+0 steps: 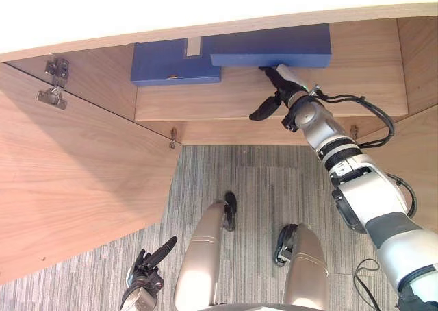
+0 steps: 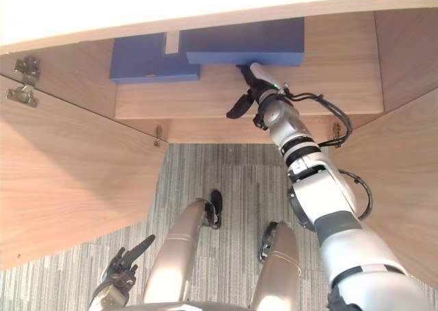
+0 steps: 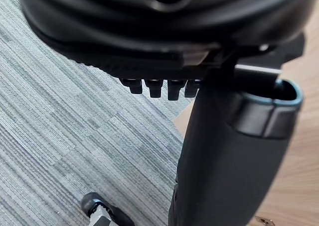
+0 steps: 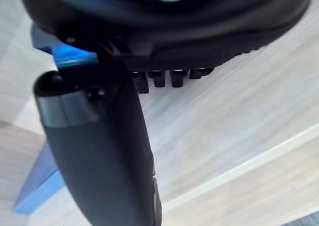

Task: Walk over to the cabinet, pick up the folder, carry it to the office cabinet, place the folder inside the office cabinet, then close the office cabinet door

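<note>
A blue folder (image 1: 274,45) lies flat on the wooden shelf (image 1: 205,95) inside the office cabinet, its left end overlapping a second blue folder (image 1: 171,66). My right hand (image 1: 279,86) reaches into the cabinet and is open, with its fingertips at the folder's front edge and its thumb spread down to the left. From the right wrist, the thumb (image 4: 99,151) stands over the shelf with the blue folder (image 4: 42,176) just beyond it. My left hand (image 1: 147,268) hangs low over the carpet with its fingers relaxed and holds nothing.
The cabinet's left door (image 1: 75,188) swings wide open toward me, with metal hinges (image 1: 55,85) on its inner face. The right door (image 1: 417,160) is open too, close beside my right arm. The cabinet's top (image 1: 205,9) overhangs the shelf. Grey striped carpet (image 1: 274,188) lies below.
</note>
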You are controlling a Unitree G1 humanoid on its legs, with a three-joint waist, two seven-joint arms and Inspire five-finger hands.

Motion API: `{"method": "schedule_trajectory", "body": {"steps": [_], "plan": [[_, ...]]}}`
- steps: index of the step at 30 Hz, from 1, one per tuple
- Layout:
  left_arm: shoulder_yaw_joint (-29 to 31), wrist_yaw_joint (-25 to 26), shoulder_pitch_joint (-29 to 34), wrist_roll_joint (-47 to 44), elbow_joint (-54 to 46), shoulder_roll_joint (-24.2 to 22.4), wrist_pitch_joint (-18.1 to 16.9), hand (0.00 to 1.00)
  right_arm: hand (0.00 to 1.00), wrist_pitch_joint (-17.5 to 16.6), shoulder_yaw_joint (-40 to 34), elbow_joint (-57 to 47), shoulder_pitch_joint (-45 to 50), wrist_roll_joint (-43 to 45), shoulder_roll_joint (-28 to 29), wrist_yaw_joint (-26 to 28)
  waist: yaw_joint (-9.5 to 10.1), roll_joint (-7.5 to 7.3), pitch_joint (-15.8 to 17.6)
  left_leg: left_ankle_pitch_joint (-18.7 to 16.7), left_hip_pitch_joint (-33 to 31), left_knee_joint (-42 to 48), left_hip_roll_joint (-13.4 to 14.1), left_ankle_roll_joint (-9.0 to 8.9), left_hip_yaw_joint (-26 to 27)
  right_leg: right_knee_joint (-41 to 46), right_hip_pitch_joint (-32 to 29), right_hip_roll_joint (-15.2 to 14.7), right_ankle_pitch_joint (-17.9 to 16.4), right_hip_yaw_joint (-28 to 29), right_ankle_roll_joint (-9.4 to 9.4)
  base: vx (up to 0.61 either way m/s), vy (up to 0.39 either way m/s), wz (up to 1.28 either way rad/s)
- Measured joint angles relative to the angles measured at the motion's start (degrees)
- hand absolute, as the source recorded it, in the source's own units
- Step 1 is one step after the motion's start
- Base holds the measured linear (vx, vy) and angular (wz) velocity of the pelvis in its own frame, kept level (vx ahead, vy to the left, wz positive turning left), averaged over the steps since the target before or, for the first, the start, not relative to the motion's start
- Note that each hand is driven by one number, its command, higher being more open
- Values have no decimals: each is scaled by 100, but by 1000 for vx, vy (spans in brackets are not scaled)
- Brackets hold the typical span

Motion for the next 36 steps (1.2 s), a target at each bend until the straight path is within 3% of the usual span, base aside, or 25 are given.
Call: {"method": "schedule_trajectory", "body": {"steps": [3, 7, 16, 23, 26, 29, 30, 32, 34, 36], "plan": [[-123, -12, 23, 4, 50, 1, 4, 100, 100, 60, 185, -10, 205, -1011, 161, -21, -6, -38, -24, 22, 148, -122, -2, -16, 23, -121, 129, 12, 44, 2, 2, -18, -14, -4], [-127, -33, 35, 106, 134, 4, 5, 100, 100, 165, 545, -80, 420, -1516, 326, -19, -20, -165, -158, 63, 220, -271, 1, -43, 48, -268, 175, 38, 103, 7, -5, 0, -13, -3], [-129, -43, 33, 219, 214, 24, 5, 100, 100, 122, 1453, -303, 639, -1626, 343, 160, -58, -197, -174, 127, 640, -628, 134, -93, 177, -702, 507, 204, 301, 64, -31, 6, -20, -12], [-127, -34, 29, 226, 282, 110, 3, 100, 100, 115, 2326, -486, 730, -1629, 464, 647, -138, -246, -199, 485, 1337, -1502, 241, -183, 303, -1572, 1081, 425, 715, 33, -78, 9, -37, -14], [-99, -5, 24, 432, 270, 213, 4, 100, 100, 96, 2768, -1282, 1226, -2049, 564, 844, -197, -299, -227, 634, 1827, -1983, 443, -265, 412, -2248, 1570, 707, 1021, 30, -131, 53, -58, -38], [48, 74, -7, 736, 224, 291, 3, 100, 100, -96, 3021, -2727, 1883, -2327, 447, 950, -268, -416, -317, 679, 2229, -2222, 714, -329, 561, -2844, 1986, 1015, 1326, 84, -171, 42, -44, -48], [153, 105, -25, 786, 212, 289, -11, 100, 100, -183, 3085, -3293, 2122, -2287, 332, 949, -289, -485, -426, 680, 2275, -2211, 772, -333, 510, -2988, 2070, 1120, 1401, 153, -191, 26, -39, -47], [237, 167, -31, 899, 261, 255, -48, 100, 100, -407, 3082, -3887, 2416, -2242, 105, 950, -257, -635, -593, 671, 2396, -2049, 690, -347, -283, -3140, 2241, 1269, 1521, 412, -205, 11, -72, -65], [425, 217, -32, 905, 429, 193, -51, 100, 100, -513, 2931, -3948, 2652, -1930, 17, 950, -240, -727, -770, 602, 2635, -2097, 609, -455, -848, -3314, 2411, 1394, 1636, 680, -192, 4, -36, -72], [549, 223, -28, 1022, 643, 148, -54, 100, 100, -502, 2680, -3947, 2992, -1564, -48, 976, -259, -776, -949, 552, 2922, -2354, 610, -535, -961, -3579, 2578, 1450, 1744, 849, -170, -10, 41, -61]]}}
